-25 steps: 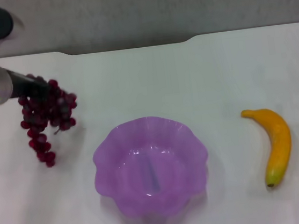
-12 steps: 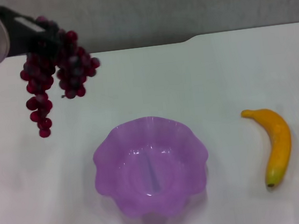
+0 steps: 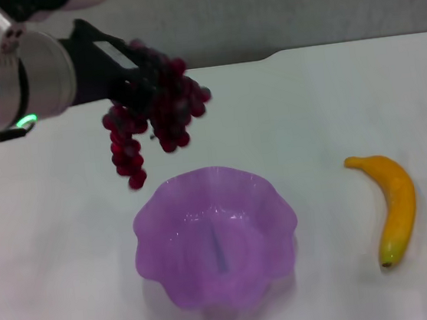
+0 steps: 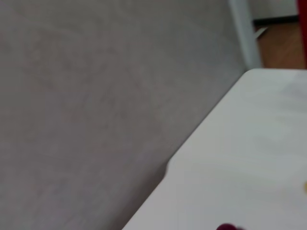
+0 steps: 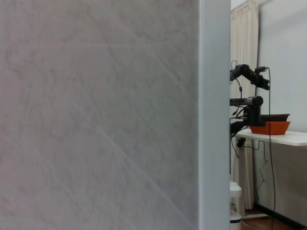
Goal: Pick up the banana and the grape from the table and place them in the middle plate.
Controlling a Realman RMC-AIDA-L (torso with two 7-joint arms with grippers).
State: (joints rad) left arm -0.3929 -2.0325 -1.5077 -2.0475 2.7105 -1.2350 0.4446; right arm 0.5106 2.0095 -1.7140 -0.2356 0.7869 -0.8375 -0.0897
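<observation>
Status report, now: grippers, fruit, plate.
Left gripper shut on grape bunch, airborne behind purple plate. Right gripper out of view. Banana on table, right of plate. Plate empty, nothing obstructing.

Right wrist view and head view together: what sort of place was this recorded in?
Probably a robotics lab or test room. A bare white table holds only staged fruit and a purple plate, and another white bench with a black robot arm and an orange tray stands behind a grey partition.

middle plate (image 3: 215, 237) open above, banana (image 3: 394, 203) unobstructed on table (image 3: 308, 110)
</observation>
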